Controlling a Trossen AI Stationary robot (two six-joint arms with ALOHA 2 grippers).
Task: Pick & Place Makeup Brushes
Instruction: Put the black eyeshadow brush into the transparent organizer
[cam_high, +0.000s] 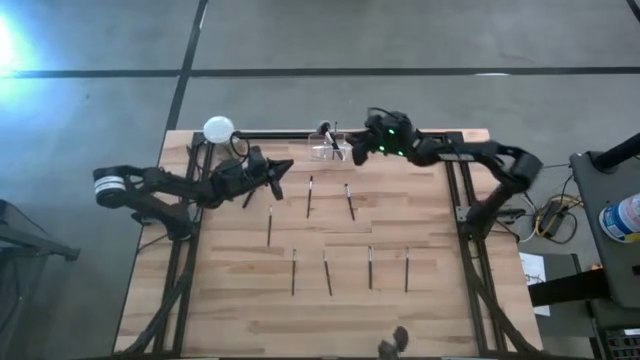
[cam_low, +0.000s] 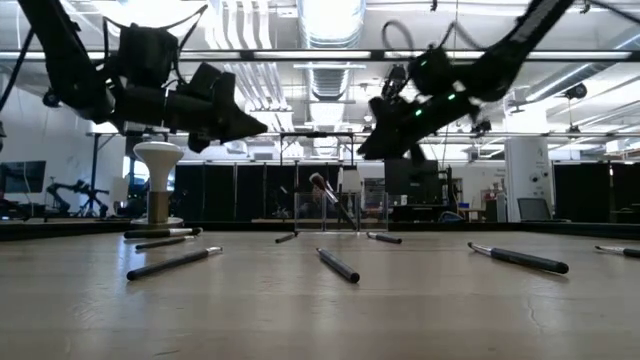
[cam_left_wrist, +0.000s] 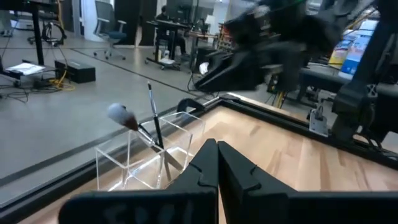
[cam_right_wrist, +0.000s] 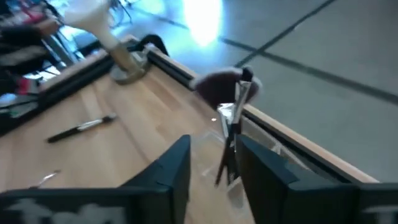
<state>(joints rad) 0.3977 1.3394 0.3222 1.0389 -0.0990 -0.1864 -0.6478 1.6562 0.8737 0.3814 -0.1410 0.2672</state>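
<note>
A clear, open-topped plastic box (cam_high: 328, 151) stands at the far edge of the pale wooden tabletop (cam_high: 430, 260), holding two thin dark makeup brushes (cam_left_wrist: 149, 124) leaning upright, one with a fluffy head. More brushes lie loose on the wood. The right hand (cam_right_wrist: 214, 168) hovers over the box, fingers spread. The left hand (cam_left_wrist: 216, 163), pressed together and empty, hangs nearby. No writing is readable.
</note>
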